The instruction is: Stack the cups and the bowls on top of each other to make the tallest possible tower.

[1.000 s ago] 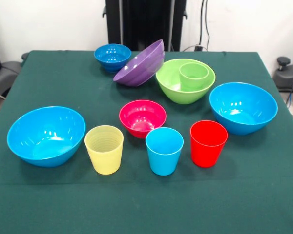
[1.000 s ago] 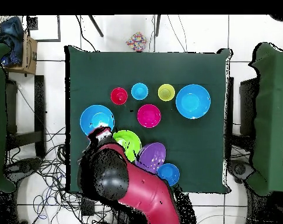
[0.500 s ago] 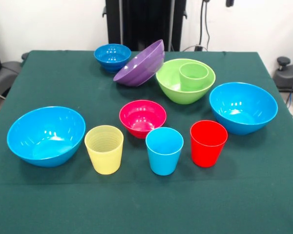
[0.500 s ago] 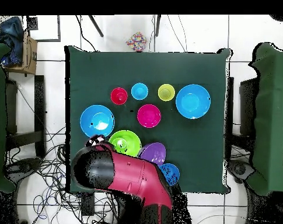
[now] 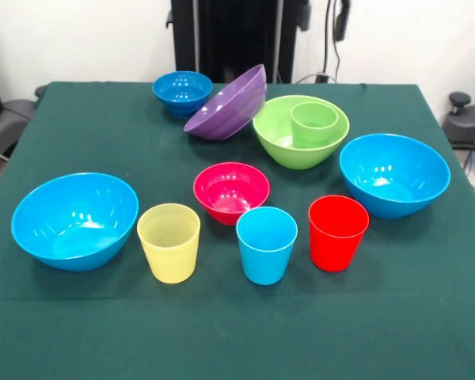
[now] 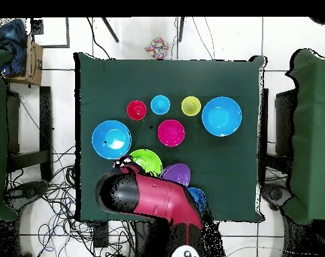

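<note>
- Tower (image 5: 301, 131): lime bowl as base with the green cup (image 5: 314, 123) upright inside it, at about 1 o'clock from the pink bowl (image 5: 231, 190).
- Purple bowl (image 5: 228, 104) is tilted, propped against the lime base and just beside the dark blue bowl (image 5: 182, 91) at its 10 o'clock.
- Loose pieces: yellow cup (image 5: 169, 241), blue cup (image 5: 266, 245), red cup (image 5: 337, 232); large blue bowls (image 5: 75, 219) (image 5: 394, 174) at 9 and 3 o'clock.
- Arm (image 6: 148, 201) overhangs the table edge near the tower; pincer is open.
- Risk: a descent near the base may clip the tilted purple bowl, causing it to slide or knock the tower.
- Risk: glossy walls may slip when pinched.
</note>
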Controlling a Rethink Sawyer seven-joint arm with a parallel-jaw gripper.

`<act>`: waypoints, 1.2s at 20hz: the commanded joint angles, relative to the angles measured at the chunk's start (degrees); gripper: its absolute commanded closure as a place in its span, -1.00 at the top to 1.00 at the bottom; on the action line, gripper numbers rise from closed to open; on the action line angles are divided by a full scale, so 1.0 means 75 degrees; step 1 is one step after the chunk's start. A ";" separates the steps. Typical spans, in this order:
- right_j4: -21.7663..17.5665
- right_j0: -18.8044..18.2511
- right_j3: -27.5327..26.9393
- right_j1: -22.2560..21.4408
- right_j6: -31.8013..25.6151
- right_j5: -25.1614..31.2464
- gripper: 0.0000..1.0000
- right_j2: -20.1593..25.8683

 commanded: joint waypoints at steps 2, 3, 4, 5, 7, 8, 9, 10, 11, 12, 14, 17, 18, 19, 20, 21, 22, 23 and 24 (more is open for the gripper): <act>-0.1158 0.0013 -0.0122 0.0816 -0.0032 -0.0114 1.00 0.0000; -0.1175 0.0067 -0.0286 0.0799 -0.0059 0.0262 1.00 -0.0038; -0.1159 -0.0020 -0.0294 0.0789 -0.0087 0.0321 1.00 0.0055; -0.1145 -0.0037 -0.0294 0.0831 -0.0017 0.0211 1.00 0.0032; -0.1169 -0.0132 -0.0169 0.0866 0.0057 0.0045 1.00 0.0129; -0.1191 -0.0157 -0.0149 0.0881 0.0064 0.0000 1.00 0.0157; -0.1199 -0.0213 -0.0175 0.0908 0.0045 -0.0031 1.00 0.0191; -0.1214 -0.0203 -0.0191 0.0901 0.0052 -0.0007 1.00 0.0186; -0.1230 -0.0193 -0.0207 0.0894 0.0059 0.0018 1.00 0.0181; -0.1225 -0.0167 -0.0238 0.0859 0.0058 0.0112 1.00 0.0160; -0.1230 -0.0155 -0.0374 0.0830 0.0023 0.0320 1.00 0.0132; -0.1270 -0.0010 -0.0582 0.0725 0.0095 0.0698 1.00 0.0008; -0.1264 0.0009 -0.0623 0.0693 0.0104 0.0800 1.00 0.0001; -0.1279 0.0040 -0.0698 0.0681 0.0119 0.0921 1.00 -0.0022; -0.1291 0.0063 -0.0783 0.0682 0.0109 0.1023 1.00 -0.0045; -0.1282 0.0060 -0.0819 0.0683 0.0110 0.1091 1.00 -0.0032; -0.1280 0.0087 -0.0837 0.0656 0.0140 0.1166 1.00 -0.0041; -0.1326 0.0226 -0.0989 0.0653 0.0228 0.1365 1.00 -0.0153; -0.1339 0.0267 -0.1000 0.0614 0.0240 0.1439 1.00 -0.0170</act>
